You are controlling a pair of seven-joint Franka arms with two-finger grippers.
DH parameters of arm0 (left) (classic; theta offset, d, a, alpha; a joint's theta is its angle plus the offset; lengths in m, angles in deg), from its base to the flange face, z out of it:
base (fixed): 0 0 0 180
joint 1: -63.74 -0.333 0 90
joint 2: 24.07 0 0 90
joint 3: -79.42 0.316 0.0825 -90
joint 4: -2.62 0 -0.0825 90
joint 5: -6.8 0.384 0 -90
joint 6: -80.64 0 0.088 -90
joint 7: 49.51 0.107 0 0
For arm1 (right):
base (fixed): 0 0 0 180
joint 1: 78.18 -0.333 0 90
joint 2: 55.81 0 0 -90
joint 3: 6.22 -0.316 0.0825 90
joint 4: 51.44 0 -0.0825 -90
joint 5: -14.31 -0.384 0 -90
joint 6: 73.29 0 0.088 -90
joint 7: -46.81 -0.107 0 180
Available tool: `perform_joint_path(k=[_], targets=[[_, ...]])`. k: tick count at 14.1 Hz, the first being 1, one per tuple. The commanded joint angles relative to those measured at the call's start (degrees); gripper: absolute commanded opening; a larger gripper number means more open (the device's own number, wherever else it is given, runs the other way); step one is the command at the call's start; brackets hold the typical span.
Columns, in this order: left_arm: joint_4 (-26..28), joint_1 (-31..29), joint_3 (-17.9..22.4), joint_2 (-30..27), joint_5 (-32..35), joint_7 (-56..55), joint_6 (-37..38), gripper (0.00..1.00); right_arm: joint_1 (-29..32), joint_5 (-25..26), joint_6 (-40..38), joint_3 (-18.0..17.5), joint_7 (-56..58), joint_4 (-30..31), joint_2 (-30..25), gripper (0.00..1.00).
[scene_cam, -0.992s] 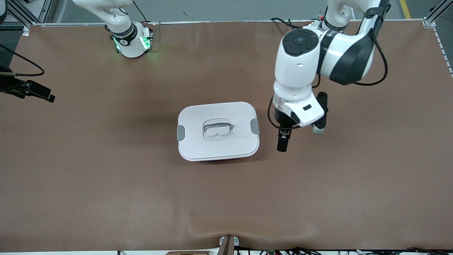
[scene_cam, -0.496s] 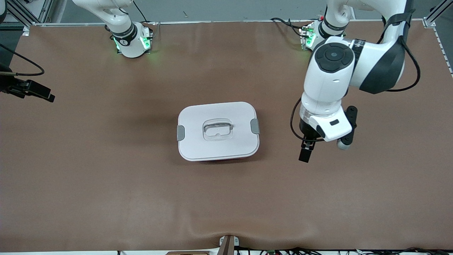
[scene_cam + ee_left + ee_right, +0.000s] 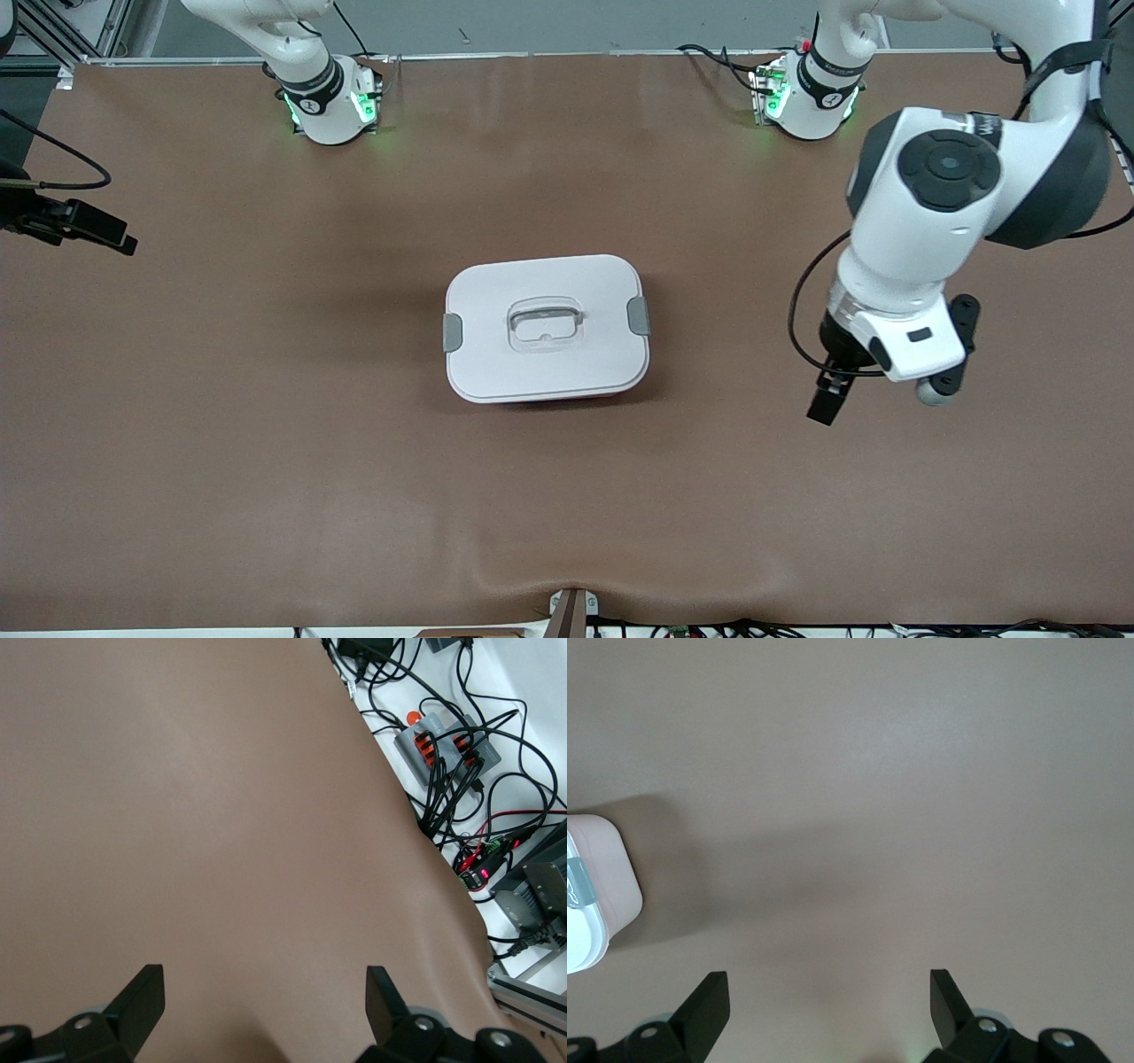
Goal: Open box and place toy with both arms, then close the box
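The box (image 3: 547,328) is seen shut at the middle of the table (image 3: 266,443). The left hand (image 3: 826,400) is held open and empty over bare table toward the left arm's end. The right hand (image 3: 824,1014) is spread open, empty, at the right arm's end.

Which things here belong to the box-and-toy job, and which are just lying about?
Job:
- box, lid on
- left claw, open over bare table
- right claw, open
- toy: not visible

Lying about:
- cables off the table edge

No legible txt (labels blurred)
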Motion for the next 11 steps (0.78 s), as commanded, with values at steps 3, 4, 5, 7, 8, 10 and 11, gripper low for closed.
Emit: perform_joint_path(k=[3, 4, 5, 7, 8, 10, 11], targets=[[0.47, -7.54, -2.16, -3.06, -6.81, 14.53, 1.74, 1.0, 0.31, 0.0, -0.58, -0.35, -0.85, -0.11, -0.51, 1.0], [0.56, -8.42, -2.07, -3.58, -7.79, 17.52, 2.79, 1.0, 0.31, 0.0, -0.58, -0.35, -0.85, -0.11, -0.42, 1.0], [0.47, -9.56, -2.15, -3.85, -8.58, 19.81, 3.75, 1.0, 0.22, 0.0, -0.58, -0.35, -0.85, -0.11, -0.42, 1.0], [0.47, -11.49, -1.54, -5.33, -12.69, 25.6, 5.07, 1.0, 0.13, 0.0, -0.4, -0.44, -0.85, -0.11, -0.42, 1.0], [0.47, -12.55, -1.54, -5.96, -14.63, 27.81, 6.47, 1.0, 0.05, 0.0, -0.4, -0.44, -0.85, -0.2, -0.42, 1.0], [0.12, -14.48, -0.15, -7.53, -18.06, 35.17, 10.16, 1.0, 0.05, 0.0, -0.49, -0.44, -0.85, -0.11, -0.42, 1.0], [0.12, -14.49, 0.91, -8.33, -18.77, 40.26, 12.88, 1.0, 0.22, 0.0, -0.58, -0.44, -0.85, -0.11, -0.42, 1.0]])
